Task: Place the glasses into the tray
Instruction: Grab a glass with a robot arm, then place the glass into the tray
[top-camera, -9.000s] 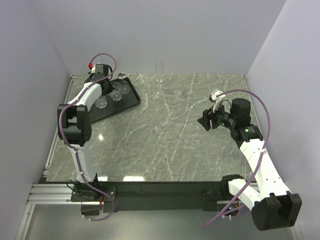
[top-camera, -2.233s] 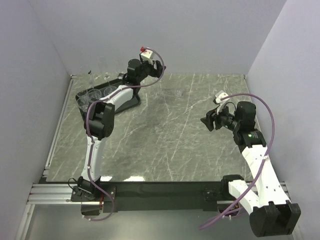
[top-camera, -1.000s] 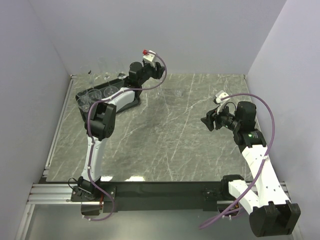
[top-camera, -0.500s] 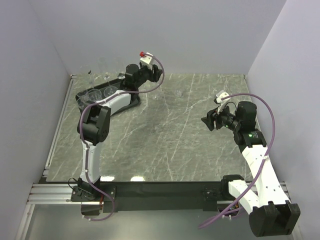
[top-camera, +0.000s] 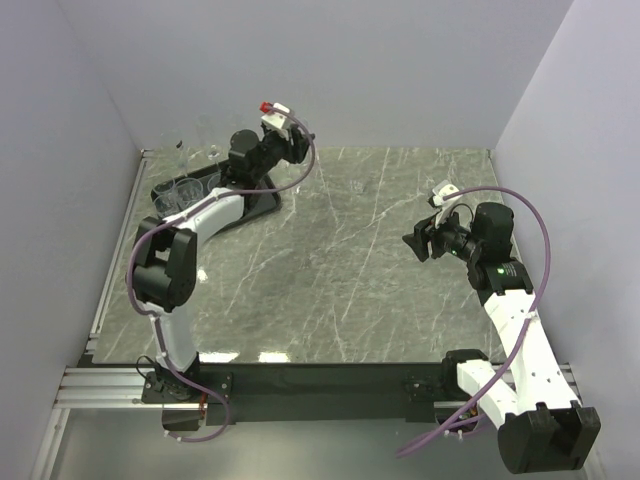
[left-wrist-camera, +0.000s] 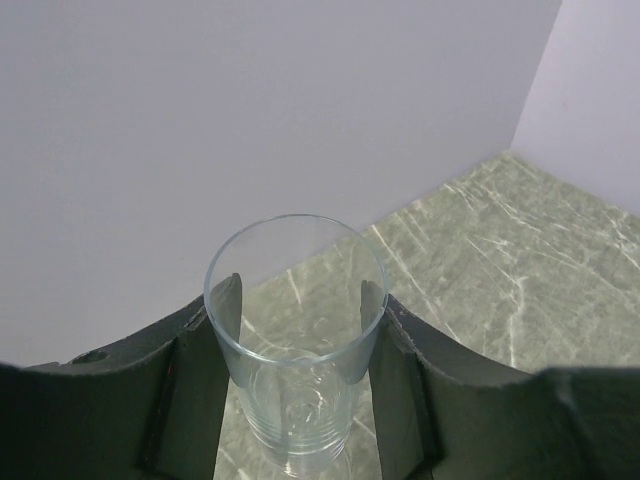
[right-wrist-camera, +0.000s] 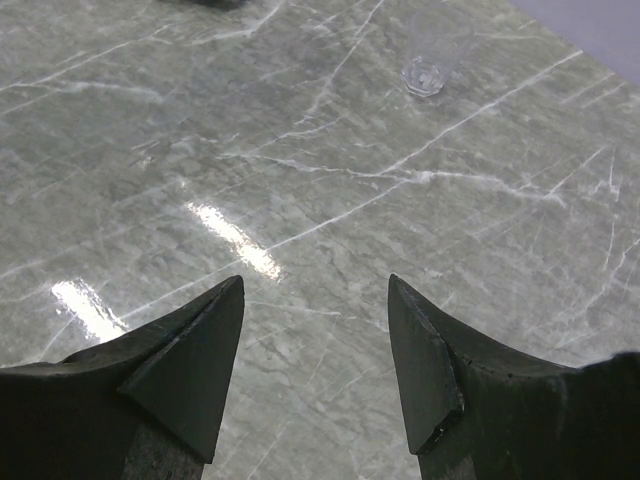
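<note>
My left gripper (left-wrist-camera: 300, 295) is shut on a tall clear glass (left-wrist-camera: 295, 330), one finger on each side of its wall below the rim. Seen from above, that gripper (top-camera: 293, 147) hangs at the far side of the table, just right of the black tray (top-camera: 258, 203). Glasses (top-camera: 165, 203) stand in the tray's left part, and taller ones (top-camera: 182, 150) rise at its far edge. One small glass (right-wrist-camera: 428, 70) sits alone on the marble, ahead of my right gripper (right-wrist-camera: 315, 290). That gripper is open and holds nothing, hovering at mid right (top-camera: 412, 243).
Grey walls close the table in on the left, the back and the right. The lone small glass (top-camera: 358, 186) stands on the far middle of the marble top. Both arm bases sit on the black rail at the near edge.
The left arm has swung leftwards with the tall glass in its jaws, ending closer to the tray. The right arm has stayed put.
</note>
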